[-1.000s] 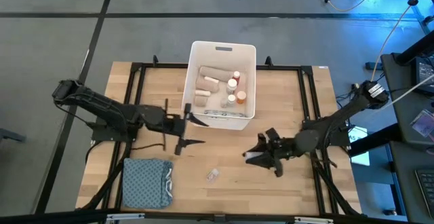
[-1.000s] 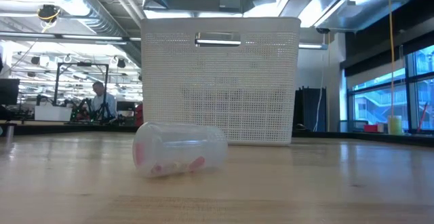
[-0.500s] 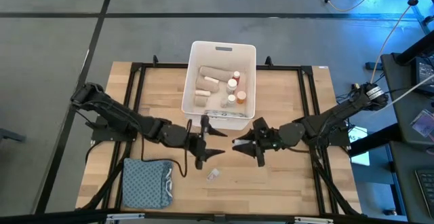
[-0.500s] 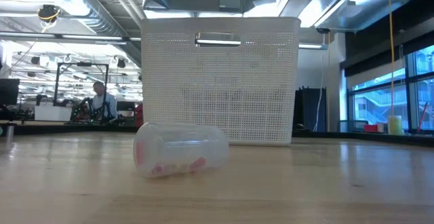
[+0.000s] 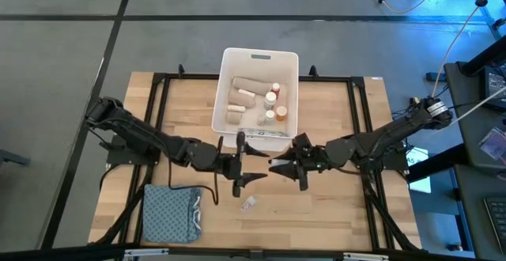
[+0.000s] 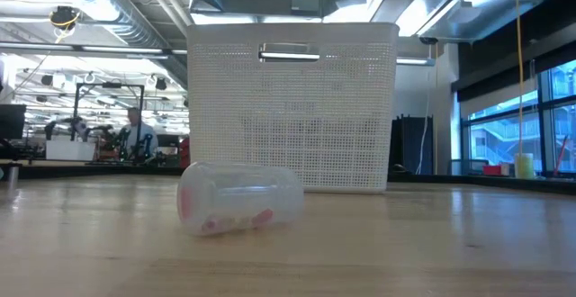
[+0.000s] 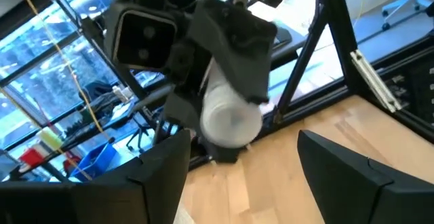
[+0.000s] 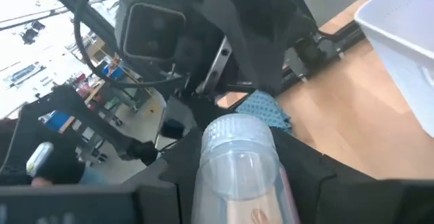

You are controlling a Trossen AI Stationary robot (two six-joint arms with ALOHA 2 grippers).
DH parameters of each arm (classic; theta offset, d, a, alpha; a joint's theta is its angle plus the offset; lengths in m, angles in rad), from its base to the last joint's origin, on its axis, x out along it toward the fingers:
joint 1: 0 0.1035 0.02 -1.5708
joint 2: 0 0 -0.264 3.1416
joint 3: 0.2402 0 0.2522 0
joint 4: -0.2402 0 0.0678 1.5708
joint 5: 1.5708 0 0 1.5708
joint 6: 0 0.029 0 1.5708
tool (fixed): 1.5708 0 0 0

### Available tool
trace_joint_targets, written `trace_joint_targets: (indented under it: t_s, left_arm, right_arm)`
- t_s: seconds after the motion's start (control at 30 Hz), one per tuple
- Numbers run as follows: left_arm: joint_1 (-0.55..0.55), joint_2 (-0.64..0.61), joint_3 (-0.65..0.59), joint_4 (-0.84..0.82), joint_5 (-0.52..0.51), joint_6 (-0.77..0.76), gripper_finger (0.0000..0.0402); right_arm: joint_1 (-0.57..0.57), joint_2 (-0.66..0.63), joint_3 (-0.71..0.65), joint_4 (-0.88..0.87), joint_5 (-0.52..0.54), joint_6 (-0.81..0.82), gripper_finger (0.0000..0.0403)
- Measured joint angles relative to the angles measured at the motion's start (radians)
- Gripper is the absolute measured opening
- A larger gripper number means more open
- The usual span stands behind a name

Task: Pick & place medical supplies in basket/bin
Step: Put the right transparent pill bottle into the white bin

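The right pincer [image 5: 278, 166] grips one clear vial [image 8: 237, 173] at frame centre; the left pincer [image 5: 247, 160] gapes wide opposite. One vial [image 5: 248, 204] lies on the tabletop [image 5: 332, 206], lower centre; the bin [image 5: 258, 58] holds three bandage rolls [image 5: 243, 96] and at least four bottles [image 5: 270, 99].

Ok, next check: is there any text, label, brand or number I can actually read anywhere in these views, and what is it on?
None can be read.
Pill bottles in the white basket: any labels too small to read.
Clear vial held by the right gripper: no print visible.
Clear vial lying on the table: no label visible.
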Motion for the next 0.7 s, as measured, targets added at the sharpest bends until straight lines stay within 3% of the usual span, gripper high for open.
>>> trace_joint_targets:
  t_s: [0.33,0.7]
  left_arm:
    - [0.029,0.0,0.0,0.02,0.072,0.004,0.0265]
    - [0.032,0.0,-0.001,0.025,0.063,0.021,0.0257]
  right_arm:
    - [-0.054,0.059,0.0,0.103,-0.073,0.0,0.0151]
    - [-0.071,0.067,-0.001,0.161,-0.104,-0.026,0.0151]
